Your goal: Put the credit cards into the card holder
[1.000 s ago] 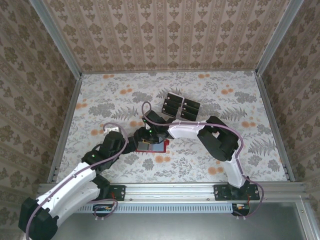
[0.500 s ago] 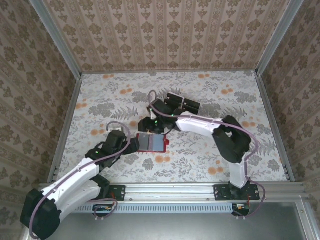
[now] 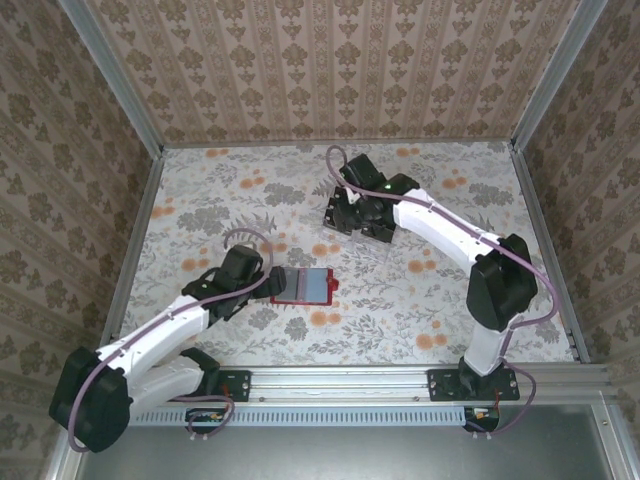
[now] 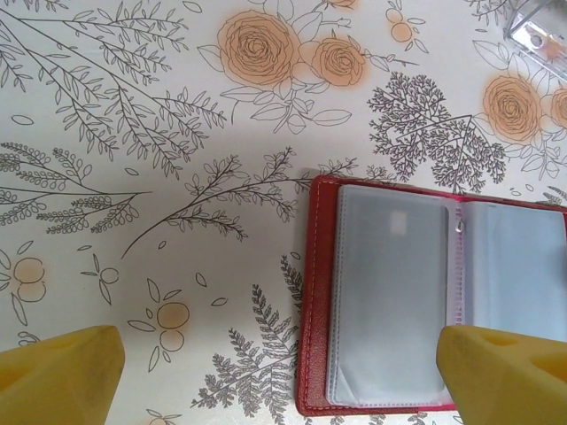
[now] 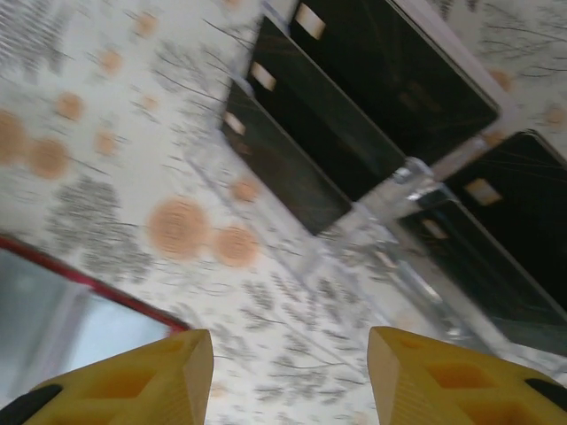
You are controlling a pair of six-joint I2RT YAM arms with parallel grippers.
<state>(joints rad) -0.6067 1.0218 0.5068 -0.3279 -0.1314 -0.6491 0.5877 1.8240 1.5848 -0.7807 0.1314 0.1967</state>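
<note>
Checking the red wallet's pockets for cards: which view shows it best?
Left wrist: the open red leather-like wallet is close, its greyish clear pockets sharp. Top external shows it small; right wrist catches a blurred corner.

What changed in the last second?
The right gripper left the open card holder and swung to the far side, now open by the credit cards in the clear rack; it holds nothing. The left gripper stays open at the holder's left edge; the holder hasn't moved.
</note>
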